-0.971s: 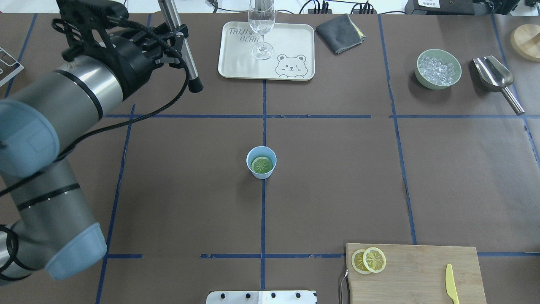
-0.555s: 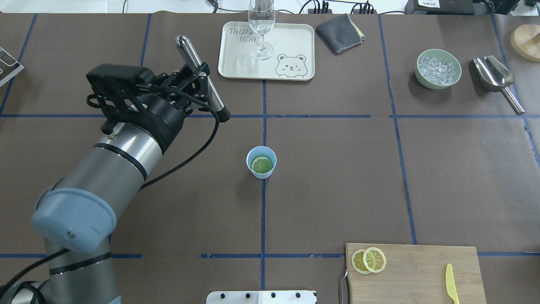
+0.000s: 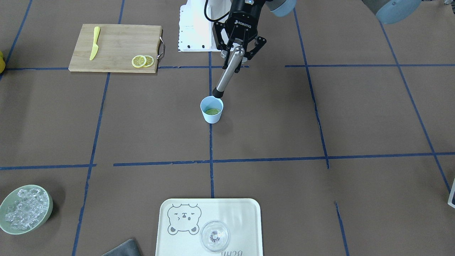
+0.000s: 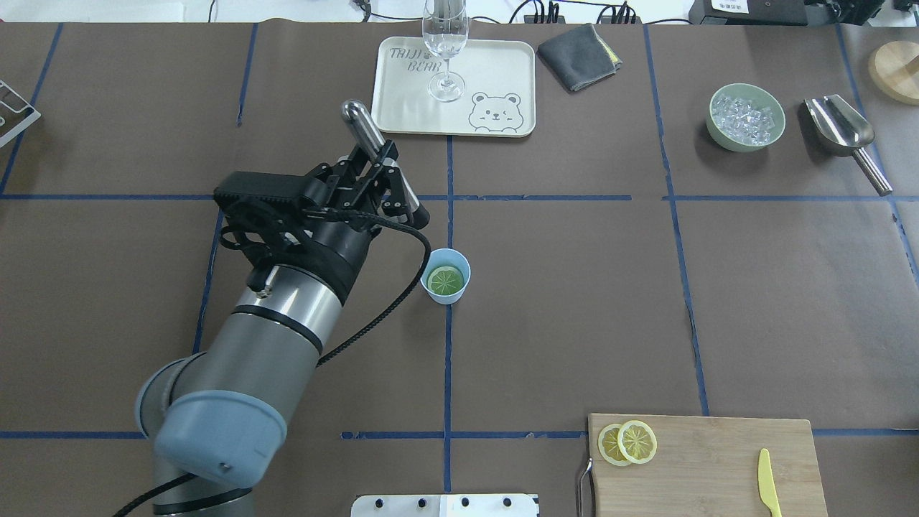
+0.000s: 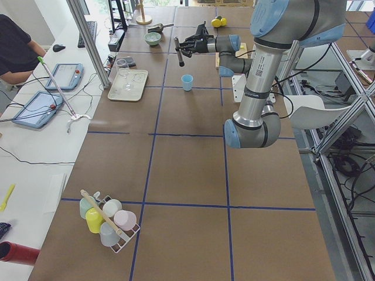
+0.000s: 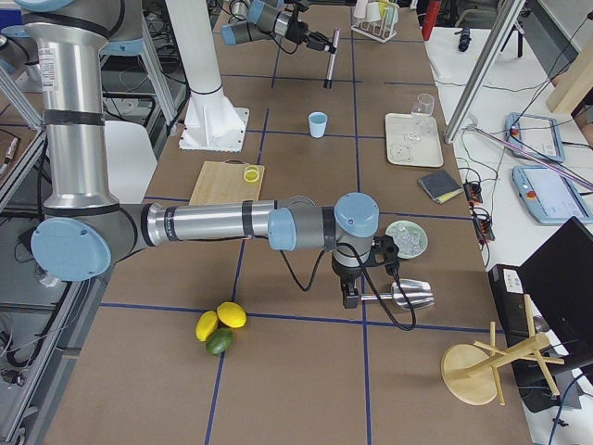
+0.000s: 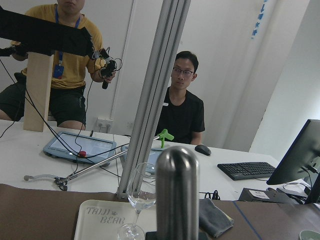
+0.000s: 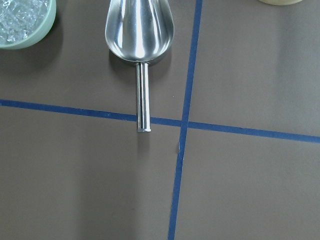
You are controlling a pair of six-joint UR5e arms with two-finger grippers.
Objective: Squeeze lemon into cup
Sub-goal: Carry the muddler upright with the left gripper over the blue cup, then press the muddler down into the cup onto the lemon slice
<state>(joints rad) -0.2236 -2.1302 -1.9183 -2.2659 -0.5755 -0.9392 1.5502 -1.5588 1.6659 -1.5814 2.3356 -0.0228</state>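
The light blue cup (image 4: 445,291) stands at the table's middle and also shows in the front view (image 3: 212,116). A lemon slice (image 4: 445,281) lies flat inside it. My left gripper (image 4: 384,179) is shut on a steel muddler (image 4: 365,133) with a black tip (image 3: 217,93). The tip hangs in the air well above the cup's rim, and the rod is tilted. Two more lemon slices (image 4: 628,442) overlap on the wooden cutting board (image 4: 718,459). My right gripper (image 6: 349,295) hangs over the steel scoop (image 8: 140,30); it is open.
A cream tray (image 4: 495,72) with a clear stemmed glass (image 4: 445,50) stands at the far middle, a grey cloth (image 4: 579,56) beside it. A green bowl of ice (image 4: 745,117) is at the far right. A yellow knife (image 4: 768,482) lies on the board.
My left arm has swung from the far left toward the table's middle, carrying the muddler. Its black tip now hangs nearer the cup, well above its rim. The cup and slices have not moved.
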